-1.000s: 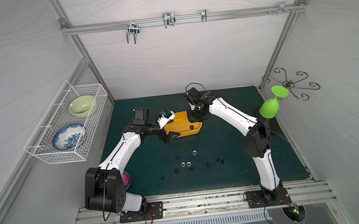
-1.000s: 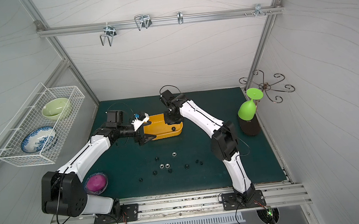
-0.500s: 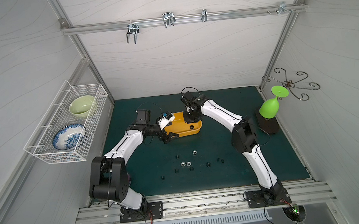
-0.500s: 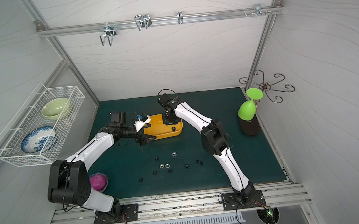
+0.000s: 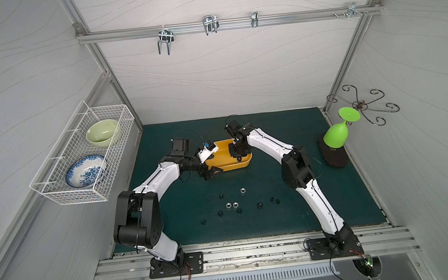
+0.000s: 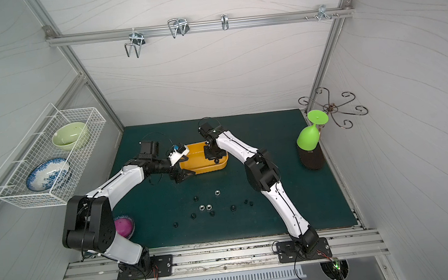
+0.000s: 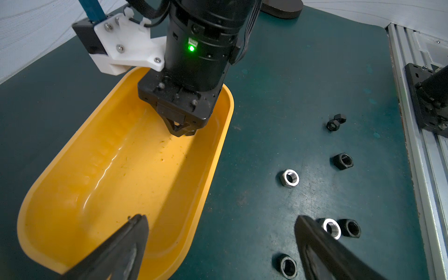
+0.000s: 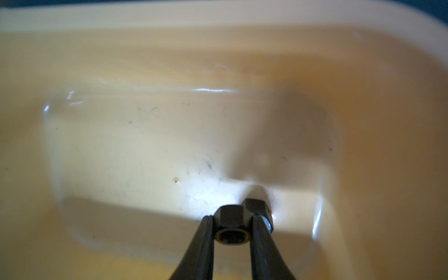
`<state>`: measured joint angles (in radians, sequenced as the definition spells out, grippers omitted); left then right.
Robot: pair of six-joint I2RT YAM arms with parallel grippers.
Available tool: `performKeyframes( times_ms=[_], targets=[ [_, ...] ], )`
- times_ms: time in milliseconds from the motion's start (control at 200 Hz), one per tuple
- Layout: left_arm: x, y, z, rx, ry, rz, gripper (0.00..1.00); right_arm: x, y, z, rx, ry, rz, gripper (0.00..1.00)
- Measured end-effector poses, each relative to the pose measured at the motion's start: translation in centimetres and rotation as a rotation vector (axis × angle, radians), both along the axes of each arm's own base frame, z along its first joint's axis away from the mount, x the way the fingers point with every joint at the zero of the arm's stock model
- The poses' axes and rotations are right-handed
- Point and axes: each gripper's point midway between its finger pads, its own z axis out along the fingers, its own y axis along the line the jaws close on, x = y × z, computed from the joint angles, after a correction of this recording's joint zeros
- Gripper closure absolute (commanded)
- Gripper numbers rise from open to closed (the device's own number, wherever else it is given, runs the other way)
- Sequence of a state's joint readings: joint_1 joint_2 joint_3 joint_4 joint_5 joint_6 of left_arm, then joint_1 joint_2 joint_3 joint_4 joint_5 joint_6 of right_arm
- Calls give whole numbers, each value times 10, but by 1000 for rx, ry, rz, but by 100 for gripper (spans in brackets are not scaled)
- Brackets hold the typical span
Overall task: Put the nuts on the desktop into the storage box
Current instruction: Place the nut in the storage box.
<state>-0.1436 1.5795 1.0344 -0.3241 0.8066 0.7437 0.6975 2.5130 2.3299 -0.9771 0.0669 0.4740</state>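
The yellow-orange storage box (image 5: 234, 167) sits on the dark green desk (image 5: 288, 145), and both arms have their working ends at it. The right pincer (image 8: 232, 229) reaches down inside the box, at the end away from the left arm, with its tips low over the box floor. It is clenched on a black nut (image 8: 231, 218), pinched between the two fingers (image 8: 202, 247) with the threaded hole facing back up the wrist. A second nut (image 8: 257, 206), also black, shows just beside the held one, against the outer side of one finger. I cannot tell whether it lies on the box floor or clings to the finger.

The left pincer (image 7: 219, 218) is at the box's other end, spread wide and gripping nothing. One finger is over the inside of the box and the other is outside its long wall over the desk, so it straddles the rim. I cannot make out whether it touches the rim.

The other nuts (image 5: 239, 210) lie loose on the desk, apart from the box on the side towards the arm bases. There are seven black ones and three silver nuts (image 5: 241, 191). Two of the silver ones sit side by side in the middle of the scatter, and the third is the one nearest the box.
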Motion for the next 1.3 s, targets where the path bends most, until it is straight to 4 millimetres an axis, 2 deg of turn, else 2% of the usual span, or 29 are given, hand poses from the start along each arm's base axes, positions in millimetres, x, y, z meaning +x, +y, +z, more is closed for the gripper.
performKeyframes(
  times_ms=[275,570,675,765,830,966,1021,1116,1196,1301],
  targets=[
    [0,0,0,0,0,0,1,7,2,-1,2,-15,16,59],
    [0,0,0,-1,0,0,1,9,0,1,-9,-30,25,57],
    [0,0,0,-2,5,3,1,12,-3,10,-11,-49,24,56],
    [-2,0,-1,-3,20,5,1,13,-7,33,3,-83,25,54],
    [-4,0,-1,-7,36,8,1,13,-12,62,24,-121,22,53],
    [-7,-1,1,-25,67,15,1,8,-31,144,86,-241,14,52],
    [-8,-2,4,-34,72,20,1,2,-42,180,115,-298,5,52],
    [-9,-3,11,-52,74,23,1,-13,-62,230,149,-378,-8,51],
    [-8,-4,21,-68,72,30,1,-25,-78,258,162,-425,-14,50],
    [-7,-5,35,-83,61,42,1,-40,-94,272,156,-446,-21,48]
  ],
)
